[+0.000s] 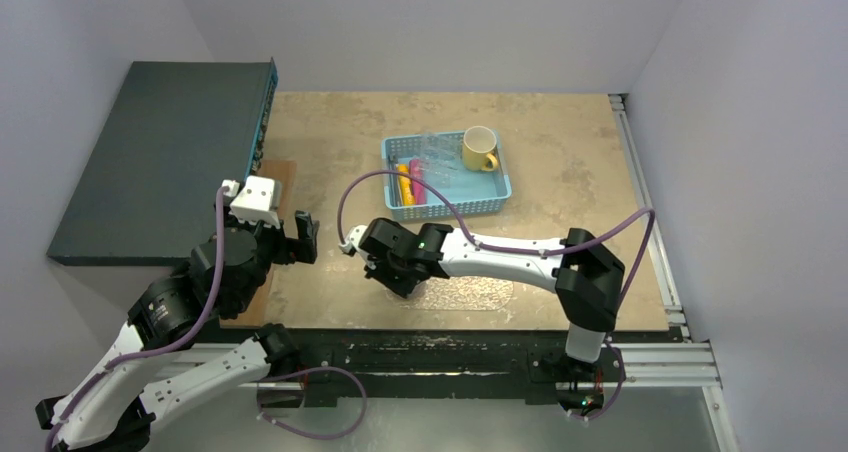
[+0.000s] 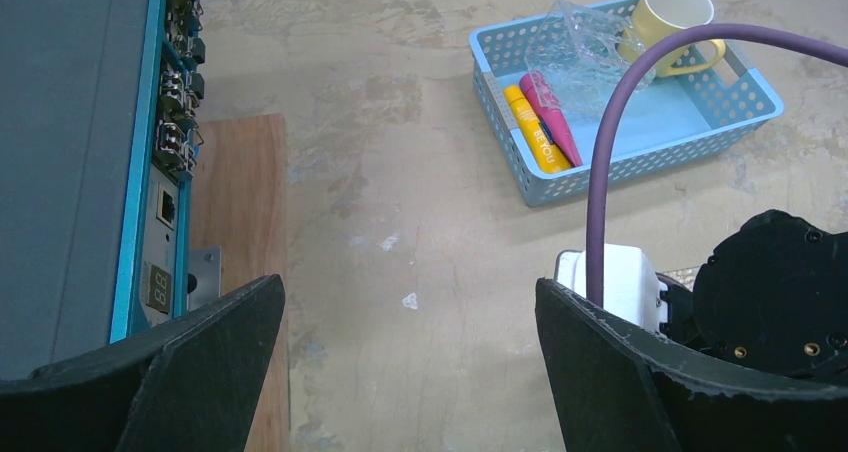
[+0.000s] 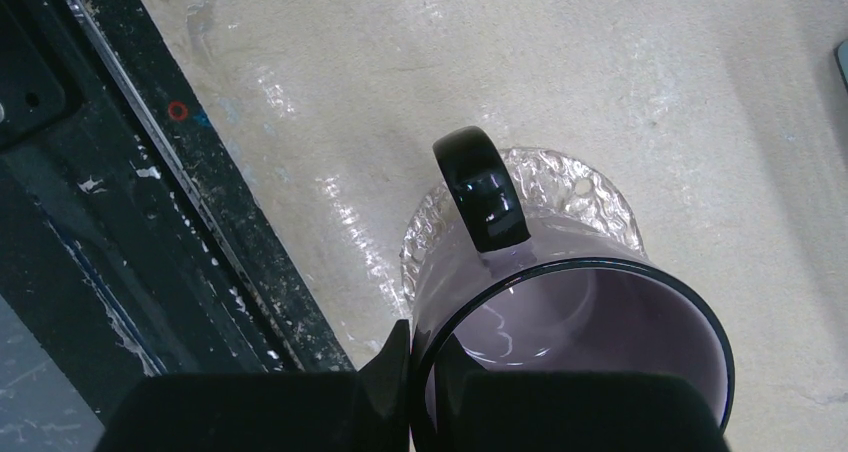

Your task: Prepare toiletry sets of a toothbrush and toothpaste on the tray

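My right gripper [image 3: 425, 357] is shut on the rim of a purple mug [image 3: 570, 342] with a black handle [image 3: 482, 187]. One finger is inside the mug and one outside. The mug is over one rounded end of the clear crinkled tray [image 3: 560, 177], which lies near the table's front edge [image 1: 470, 292]. I cannot tell whether the mug rests on it. A yellow-orange tube [image 2: 534, 130] and a pink tube [image 2: 555, 117] lie side by side in the blue basket [image 2: 640, 157]. Crinkled clear wrapping [image 2: 585, 42] lies beside them. No toothbrush can be made out. My left gripper [image 2: 410, 312] hangs open over bare table at the left.
A yellow mug [image 2: 672, 17] stands in the basket's far right corner. A dark box with a blue edge [image 1: 160, 152] fills the left side, with a wooden board [image 1: 270, 242] beside it. A black rail [image 3: 150, 202] runs along the table's front edge, close to the tray.
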